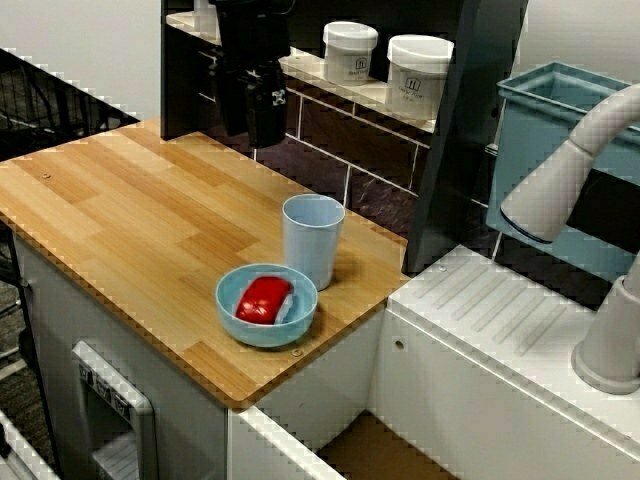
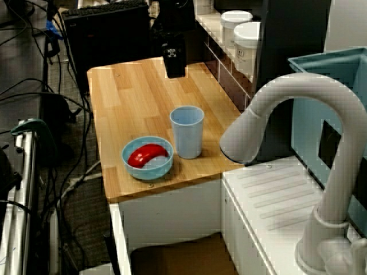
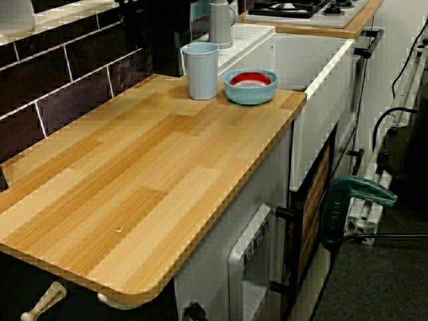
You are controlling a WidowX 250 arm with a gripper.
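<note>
Two pale blue pieces sit on this striped wood-grain worktop [image 1: 130,220], both smooth plastic by the look of them. Going left to right in the view from the side: the black gripper [image 1: 250,135] hangs straight down over the back edge, well apart from everything. It's boxy and dark, and I honestly can't tell whether the claw is spread or closed. Then comes the round shallow bowl [image 1: 250,335] at the corner by the sink, with a glossy red curved thing [image 1: 264,299] lying in it. Just beside it, toward the back edge, the tall cup [image 1: 311,245] stands upright, slightly tapered. White lidded jars [image 1: 418,75] sit on the shelf behind.
</note>
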